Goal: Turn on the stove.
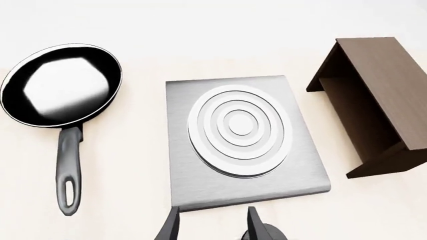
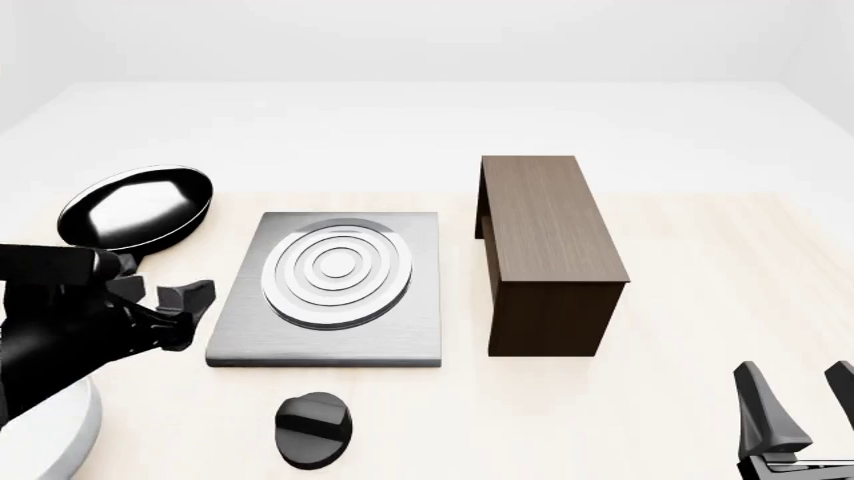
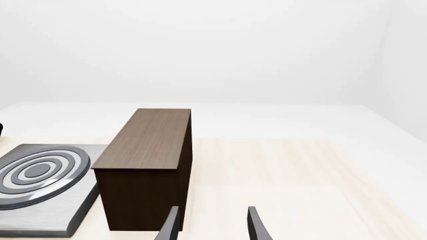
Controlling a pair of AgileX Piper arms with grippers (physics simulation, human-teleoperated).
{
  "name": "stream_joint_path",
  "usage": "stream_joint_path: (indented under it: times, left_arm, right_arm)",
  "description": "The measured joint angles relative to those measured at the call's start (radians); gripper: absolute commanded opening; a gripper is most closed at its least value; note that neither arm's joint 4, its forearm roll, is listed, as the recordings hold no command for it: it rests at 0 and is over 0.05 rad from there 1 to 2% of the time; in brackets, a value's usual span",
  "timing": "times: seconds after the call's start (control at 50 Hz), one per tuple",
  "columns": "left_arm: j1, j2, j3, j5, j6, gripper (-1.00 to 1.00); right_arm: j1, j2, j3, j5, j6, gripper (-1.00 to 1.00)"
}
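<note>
Presently the left gripper [image 2: 171, 310] hangs with jaws spread, holding nothing, just left of the stove [image 2: 400, 325]. The knob [image 2: 314, 428] lies near of the slab. The right gripper [image 2: 798, 400] waits spread, near right.

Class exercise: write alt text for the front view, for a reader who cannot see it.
A grey stove with silver burner rings lies mid-table, its black knob in front. A frying pan sits left, a wooden cabinet right; the open left gripper hovers beside the stove.
</note>
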Motion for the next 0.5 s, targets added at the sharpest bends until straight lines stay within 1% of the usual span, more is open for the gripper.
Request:
stream_joint_path:
  times: [0.14,0.5]
  left_arm:
    - [0.041,0.011,-0.056,0.007,0.005,1.00]
    - [0.124,0.059,-0.128,-0.010,0.026,1.00]
  right_arm:
    - [0.000,0.000,0.000,0.000,0.000,1.00]
    - [0.000,0.000,0.000,0.000,0.000,1.00]
